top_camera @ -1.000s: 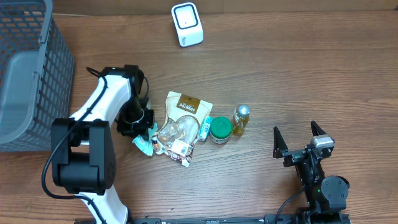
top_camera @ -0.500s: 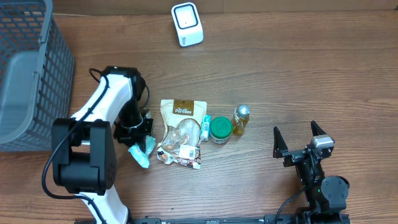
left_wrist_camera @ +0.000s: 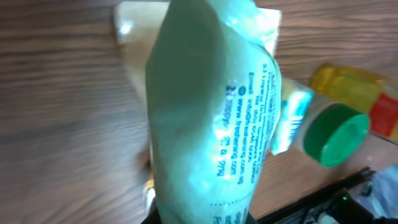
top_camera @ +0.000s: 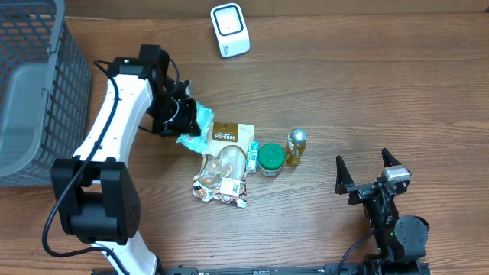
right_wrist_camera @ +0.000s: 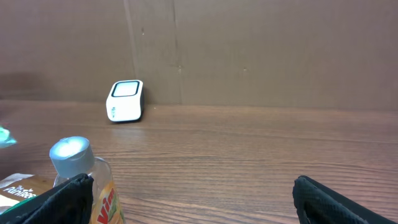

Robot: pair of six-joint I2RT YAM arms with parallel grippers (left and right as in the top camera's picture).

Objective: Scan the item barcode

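Teal packet (top_camera: 197,127), left of centre in the overhead frame, clamped in the narrow left gripper (top_camera: 180,116): light, soft, probably slippery, best pinched at the sealed end; right gripper (top_camera: 362,160) wide, empty.

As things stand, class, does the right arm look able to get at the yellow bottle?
Probably yes. The right gripper is open and empty, and only bare table lies between it and the yellow bottle. The green-lidded jar close on the bottle's far side could crowd a grasp.
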